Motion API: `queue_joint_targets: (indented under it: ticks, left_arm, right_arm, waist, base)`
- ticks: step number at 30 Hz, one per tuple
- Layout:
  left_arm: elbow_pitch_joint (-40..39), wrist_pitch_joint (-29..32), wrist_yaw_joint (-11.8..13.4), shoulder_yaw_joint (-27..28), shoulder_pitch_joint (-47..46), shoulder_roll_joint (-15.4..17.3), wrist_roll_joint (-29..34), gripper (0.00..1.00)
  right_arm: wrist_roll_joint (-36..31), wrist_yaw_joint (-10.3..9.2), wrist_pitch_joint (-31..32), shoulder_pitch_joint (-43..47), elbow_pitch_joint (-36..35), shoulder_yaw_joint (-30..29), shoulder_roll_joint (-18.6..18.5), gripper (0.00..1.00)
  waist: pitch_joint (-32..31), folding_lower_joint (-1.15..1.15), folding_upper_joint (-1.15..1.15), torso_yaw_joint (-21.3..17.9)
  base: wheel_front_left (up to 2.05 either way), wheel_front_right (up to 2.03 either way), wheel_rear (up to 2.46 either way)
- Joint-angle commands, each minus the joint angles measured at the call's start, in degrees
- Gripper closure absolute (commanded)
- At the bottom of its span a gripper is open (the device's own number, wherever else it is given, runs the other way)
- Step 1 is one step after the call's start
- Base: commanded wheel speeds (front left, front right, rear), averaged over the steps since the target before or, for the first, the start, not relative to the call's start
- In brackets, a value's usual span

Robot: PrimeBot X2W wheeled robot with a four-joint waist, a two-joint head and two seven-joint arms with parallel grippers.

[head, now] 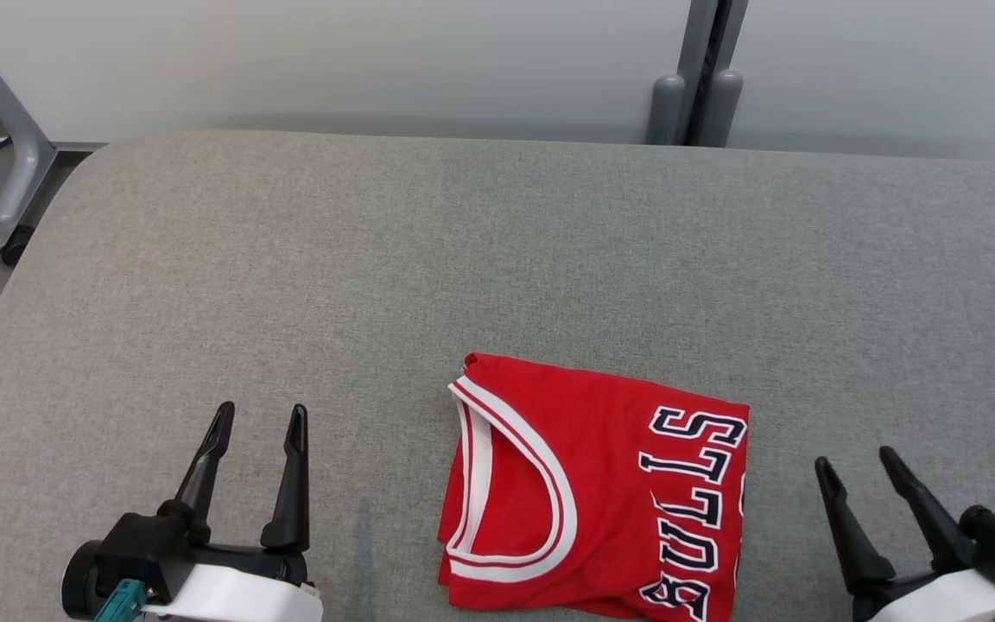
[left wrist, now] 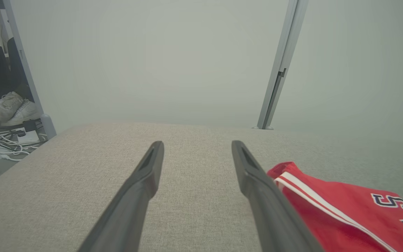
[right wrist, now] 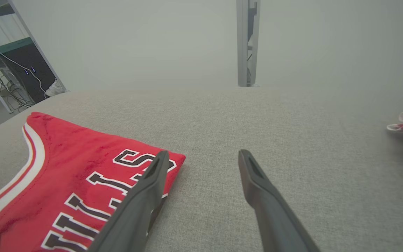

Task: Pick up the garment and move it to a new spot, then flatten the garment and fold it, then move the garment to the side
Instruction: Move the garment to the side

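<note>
left pincer [head: 260, 413]: spread, empty, near left | right pincer [head: 856, 460]: spread, empty, near right | garment [head: 610, 484]: red jersey, white-trimmed neckline, folded rectangle, flat, near centre | desk [head: 497, 259]: grey woven cloth, rounded corners

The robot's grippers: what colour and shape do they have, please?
The left gripper and the right gripper each have two long, black, tapering fingers with a slot near the tip, on a black base. Behind comes a white wrist cover, with a small teal part beside it.
</note>
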Motion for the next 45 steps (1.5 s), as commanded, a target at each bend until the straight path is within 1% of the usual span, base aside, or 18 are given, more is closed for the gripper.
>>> queue_joint_targets:
  ticks: [1, 11, 16, 18, 19, 20, 21, 27, 32, 37, 45]
  left_arm:
    - [0.2, -0.2, -0.2, 0.0, -1.1, 0.0, 0.1, 0.0]
    - [0.7, -0.8, -0.3, 0.1, -2.3, -0.3, -0.1, 0.0]
    - [1.0, -0.9, -0.4, 0.1, -2.6, -0.5, -0.1, 0.0]
    - [1.1, -0.9, -0.4, 0.1, -2.6, -0.5, -0.1, 0.0]
    - [1.2, -0.9, -0.5, 0.1, -2.5, -0.5, -0.1, 0.0]
    - [1.3, -1.0, -0.6, 0.1, -2.4, -0.5, -0.1, 0.0]
    - [1.3, -1.0, -0.6, 0.1, -2.3, -0.5, -0.2, 0.0]
    - [1.5, -1.1, -0.5, 0.1, -1.6, -0.5, -0.1, 0.0]
    - [1.3, -1.1, -0.2, 0.3, -1.1, -0.2, -0.1, 0.0]
    - [1.1, -1.1, -0.1, 0.3, 0.3, 0.3, -0.2, 0.0]
    - [0.3, -0.5, 0.3, 0.1, 1.2, 0.8, -0.5, 0.0]
  right_arm:
    - [0.6, -0.02, -0.2, -0.9, 1.2, 0.9, -0.3, 0.0]
    - [4.8, -0.02, -1.7, -3.4, 10.8, 10.0, -0.1, 0.0]
    - [7.5, -0.02, -1.0, -5.2, 14.7, 13.7, -0.5, 0.0]
    - [8.0, -0.02, -1.0, -5.6, 15.5, 14.4, -0.5, 0.0]
    - [8.8, -0.02, -1.1, -5.9, 16.0, 15.1, -0.6, 0.38]
    - [9.2, -0.02, -1.1, -6.2, 16.4, 15.9, -0.8, 0.71]
    - [9.9, -0.02, -1.6, -6.5, 16.6, 16.4, -0.7, 1.0]
    - [11.5, -0.02, -3.0, -7.9, 17.4, 18.3, -2.4, 1.0]
    - [10.3, -0.02, -3.7, -8.1, 16.3, 18.2, -4.5, 1.0]
    - [8.2, -0.02, -2.8, -7.5, 14.2, 16.9, -6.9, 1.0]
    - [5.2, -0.02, 0.9, -5.7, 9.6, 14.9, -12.4, 1.0]
  waist:
    - [0.5, 0.0, 0.0, 0.4]
    - [2.3, 0.0, 0.0, 1.8]
    - [2.6, 0.0, 0.0, 2.0]
    - [2.6, 0.0, 0.0, 2.0]
    - [2.5, 0.0, 0.0, 2.0]
    - [2.5, 0.0, 0.0, 2.0]
    - [2.3, 0.0, 0.0, 2.0]
    - [1.5, 0.0, 0.0, 1.7]
    - [0.3, 0.0, 0.0, 0.2]
    - [-1.5, 0.0, 0.0, -2.5]
    - [-4.1, 0.0, 0.0, -8.4]
  base:
    - [0.0, 0.0, 0.0]
    - [0.0, 0.0, 0.0]
    - [0.0, 0.0, 0.0]
    - [0.0, 0.0, 0.0]
    - [0.0, 0.0, 0.0]
    - [0.0, 0.0, 0.0]
    - [0.0, 0.0, 0.0]
    - [0.0, 0.0, 0.0]
    - [0.0, 0.0, 0.0]
    - [0.0, 0.0, 0.0]
    - [0.0, 0.0, 0.0]
